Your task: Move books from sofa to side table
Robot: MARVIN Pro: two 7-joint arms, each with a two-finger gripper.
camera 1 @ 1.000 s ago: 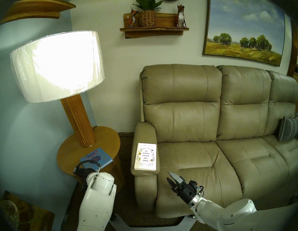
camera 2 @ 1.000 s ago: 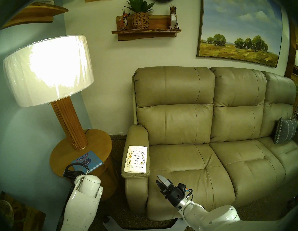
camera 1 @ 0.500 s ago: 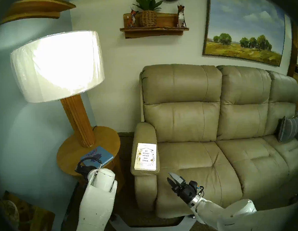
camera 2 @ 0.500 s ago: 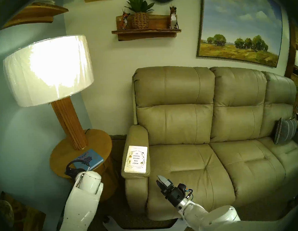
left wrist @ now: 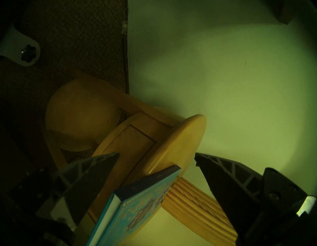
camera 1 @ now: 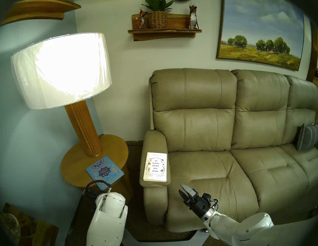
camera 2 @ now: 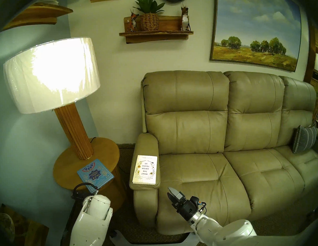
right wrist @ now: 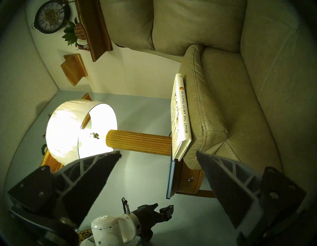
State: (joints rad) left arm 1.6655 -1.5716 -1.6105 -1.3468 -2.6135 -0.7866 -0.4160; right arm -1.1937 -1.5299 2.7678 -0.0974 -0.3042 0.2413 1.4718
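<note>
Blue book (camera 1: 105,171) lying on table (camera 1: 78,160); left hand (left wrist: 157,173) gaping empty. White book (camera 1: 155,166) awaiting pickup off sofa (camera 1: 218,135); right hand (camera 1: 183,190) hovering wide.

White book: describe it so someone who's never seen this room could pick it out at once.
Find the tan sofa along the wall, then its padded armrest on the end nearest the round side table. The white book lies flat on the front of that armrest, its cover reading "What the Amish Teach Us". The only other book is the blue book, which lies on the table instead.
</note>
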